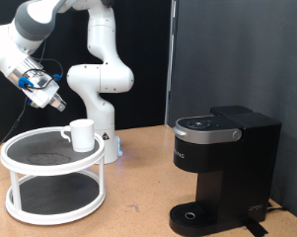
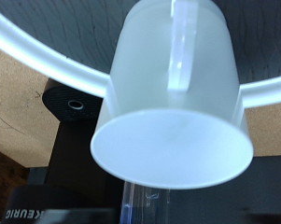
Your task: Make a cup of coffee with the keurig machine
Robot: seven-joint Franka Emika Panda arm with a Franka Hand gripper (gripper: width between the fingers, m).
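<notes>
The white cup (image 1: pixel 81 133) stands upright on the top tier of the white two-tier round rack (image 1: pixel 20 150), at the exterior view's left. My gripper (image 1: pixel 55 105) hangs above and to the left of the cup, apart from it, with nothing seen between its fingers. The black keurig machine (image 1: pixel 222 163) stands at the exterior view's right with its lid down and its round drip base (image 1: pixel 192 215) bare. In the wrist view the cup (image 2: pixel 173 103) fills the middle with its handle (image 2: pixel 182 56) facing the camera, the rack rim (image 2: pixel 28 51) runs behind it, and the keurig machine (image 2: pixel 70 149) shows beyond. My fingers show at the bottom edge there.
The arm's white base (image 1: pixel 99 89) stands behind the rack. A black curtain (image 1: pixel 237 49) backs the wooden table (image 1: pixel 138 188). A stretch of tabletop lies between the rack and the machine.
</notes>
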